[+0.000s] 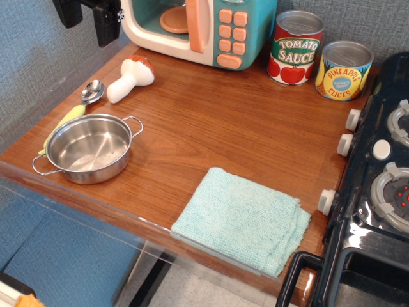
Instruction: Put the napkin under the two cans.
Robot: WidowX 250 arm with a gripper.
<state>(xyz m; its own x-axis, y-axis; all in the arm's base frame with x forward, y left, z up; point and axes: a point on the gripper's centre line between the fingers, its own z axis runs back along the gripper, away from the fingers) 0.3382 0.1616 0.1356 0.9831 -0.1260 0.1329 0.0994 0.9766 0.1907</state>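
Observation:
The napkin (241, 219), a pale mint-green folded terry cloth, lies flat at the front edge of the wooden table (217, 128), next to the toy stove. The two cans stand upright at the back right, side by side: the red-and-green Tomato Sauce can (295, 48) and the yellow-and-blue Pineapple Slices can (344, 70). My gripper (86, 22) hangs at the top left, above the table's back left corner, far from both napkin and cans. Its two black fingers stand apart with nothing between them.
A steel pot (88, 148) sits at the front left, with a yellow-handled spoon (80, 105) and a toy mushroom (131, 78) behind it. A toy microwave (204, 29) stands at the back. A black toy stove (377, 185) borders the right side.

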